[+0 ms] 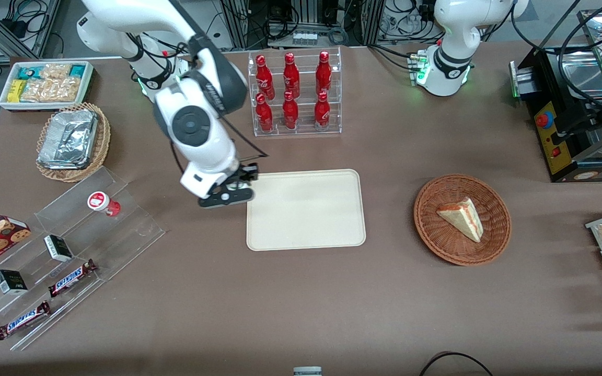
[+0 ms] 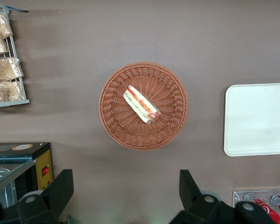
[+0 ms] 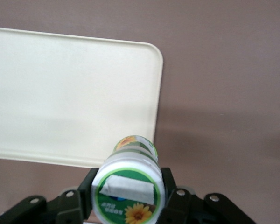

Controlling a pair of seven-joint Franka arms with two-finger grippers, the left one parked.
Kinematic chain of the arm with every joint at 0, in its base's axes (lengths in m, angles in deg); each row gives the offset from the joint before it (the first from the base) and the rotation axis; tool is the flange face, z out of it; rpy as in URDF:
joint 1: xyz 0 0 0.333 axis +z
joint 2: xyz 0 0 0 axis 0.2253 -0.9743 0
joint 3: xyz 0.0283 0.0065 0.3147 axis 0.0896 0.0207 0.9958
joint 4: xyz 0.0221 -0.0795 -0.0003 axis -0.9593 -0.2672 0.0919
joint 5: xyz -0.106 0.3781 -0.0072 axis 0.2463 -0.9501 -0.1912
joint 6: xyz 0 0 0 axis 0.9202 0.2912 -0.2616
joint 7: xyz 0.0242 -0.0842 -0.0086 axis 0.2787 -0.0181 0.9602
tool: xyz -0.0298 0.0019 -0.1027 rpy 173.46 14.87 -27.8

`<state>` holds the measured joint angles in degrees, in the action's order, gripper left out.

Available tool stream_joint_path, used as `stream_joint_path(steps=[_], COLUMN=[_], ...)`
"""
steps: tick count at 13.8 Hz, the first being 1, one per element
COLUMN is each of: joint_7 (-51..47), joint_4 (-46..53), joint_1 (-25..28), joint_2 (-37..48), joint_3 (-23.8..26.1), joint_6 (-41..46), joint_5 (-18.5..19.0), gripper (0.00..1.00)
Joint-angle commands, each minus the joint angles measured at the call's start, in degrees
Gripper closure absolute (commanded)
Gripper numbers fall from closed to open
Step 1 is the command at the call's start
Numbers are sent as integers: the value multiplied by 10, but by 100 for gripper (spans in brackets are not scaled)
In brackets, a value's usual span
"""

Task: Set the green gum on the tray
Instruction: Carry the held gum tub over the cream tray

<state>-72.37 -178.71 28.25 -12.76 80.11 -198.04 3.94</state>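
My right gripper hangs above the table at the edge of the cream-beige tray that faces the working arm's end. In the right wrist view the gripper is shut on the green gum, a small bottle with a white lid, green ring and sunflower label, held by its lid end between the two black fingers. The tray's bare surface and its rounded corner lie just past the bottle. In the front view the gum is hidden under the wrist.
A red-lidded gum bottle stands on the clear stepped display with Snickers bars. A rack of red bottles stands farther from the front camera than the tray. A wicker basket with a sandwich lies toward the parked arm.
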Motion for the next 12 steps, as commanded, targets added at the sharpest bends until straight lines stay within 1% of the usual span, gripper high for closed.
stream_joint_path(steps=[1, 3, 4, 8, 12], joint_7=[-49, -63, -80, -134, -149], joint_4=[28, 28, 28, 30, 32], joint_1=[20, 40, 45, 85, 99], joint_2=[-34, -45, -53, -87, -125], joint_3=[-6, -7, -7, -8, -10], joint_6=[-22, -53, -64, -119, -173], joint_5=[-28, -52, -55, -52, -48], gripper=[100, 100, 100, 100, 100])
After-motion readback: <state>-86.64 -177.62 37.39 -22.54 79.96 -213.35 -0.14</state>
